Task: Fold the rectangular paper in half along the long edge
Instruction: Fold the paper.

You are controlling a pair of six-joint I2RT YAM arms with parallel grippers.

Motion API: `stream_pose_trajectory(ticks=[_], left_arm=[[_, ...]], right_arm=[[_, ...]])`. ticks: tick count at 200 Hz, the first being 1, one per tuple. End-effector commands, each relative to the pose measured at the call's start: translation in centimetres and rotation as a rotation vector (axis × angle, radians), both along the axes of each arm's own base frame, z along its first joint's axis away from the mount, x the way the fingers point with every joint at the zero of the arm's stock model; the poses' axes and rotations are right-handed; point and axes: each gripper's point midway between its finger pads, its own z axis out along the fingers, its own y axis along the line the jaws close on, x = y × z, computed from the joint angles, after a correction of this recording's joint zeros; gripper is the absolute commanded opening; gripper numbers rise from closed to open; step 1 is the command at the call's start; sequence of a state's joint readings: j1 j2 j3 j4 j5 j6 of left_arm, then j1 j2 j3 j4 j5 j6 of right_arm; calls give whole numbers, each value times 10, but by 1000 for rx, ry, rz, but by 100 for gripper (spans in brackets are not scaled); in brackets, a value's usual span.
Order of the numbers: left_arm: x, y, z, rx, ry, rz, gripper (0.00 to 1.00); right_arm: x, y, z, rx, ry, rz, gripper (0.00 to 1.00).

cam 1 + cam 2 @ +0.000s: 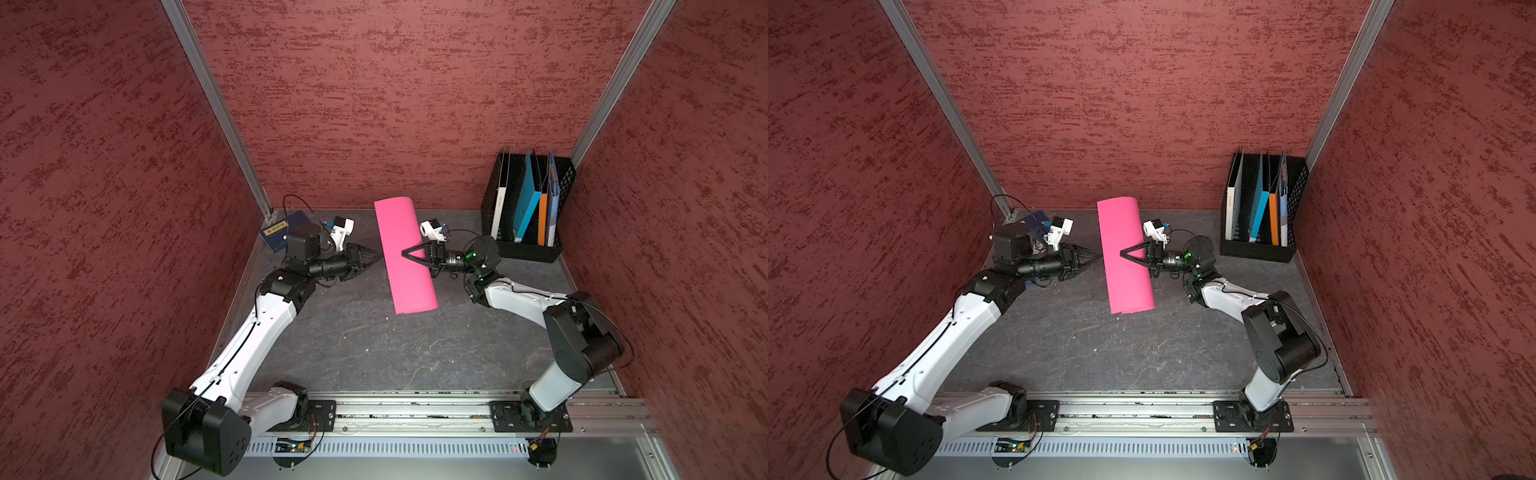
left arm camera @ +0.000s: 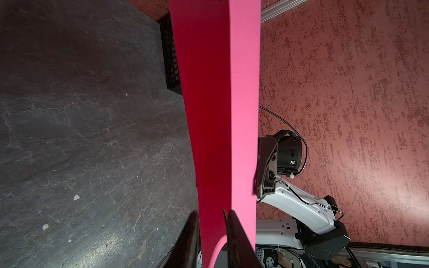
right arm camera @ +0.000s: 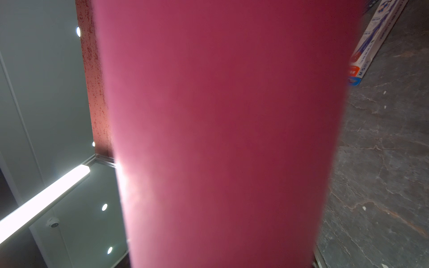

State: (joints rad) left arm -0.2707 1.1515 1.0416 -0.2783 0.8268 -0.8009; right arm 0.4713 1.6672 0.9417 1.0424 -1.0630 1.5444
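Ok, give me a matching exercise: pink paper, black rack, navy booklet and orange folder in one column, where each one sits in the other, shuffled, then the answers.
1. pink paper
2. black rack
3. navy booklet
4. orange folder

A. standing inside the rack
B. far left corner
C. curled over in the middle
D. far right corner

Pairs: 1-C, 2-D, 3-B, 4-A
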Motion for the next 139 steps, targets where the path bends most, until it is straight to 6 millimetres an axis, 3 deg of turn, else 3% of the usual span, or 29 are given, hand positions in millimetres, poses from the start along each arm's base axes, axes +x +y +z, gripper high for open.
stream_pose_trajectory(ticks=[1, 90, 139], left_arm=[[-3, -4, 25, -52, -62, -29, 26], [3, -9, 21, -70, -52, -47, 25], [4, -11, 18, -68, -50, -51, 19]], right_arm=[[3, -2, 6, 17, -24, -21, 59], [2, -3, 10, 27, -25, -20, 58], [2, -2, 11, 29, -20, -17, 58]])
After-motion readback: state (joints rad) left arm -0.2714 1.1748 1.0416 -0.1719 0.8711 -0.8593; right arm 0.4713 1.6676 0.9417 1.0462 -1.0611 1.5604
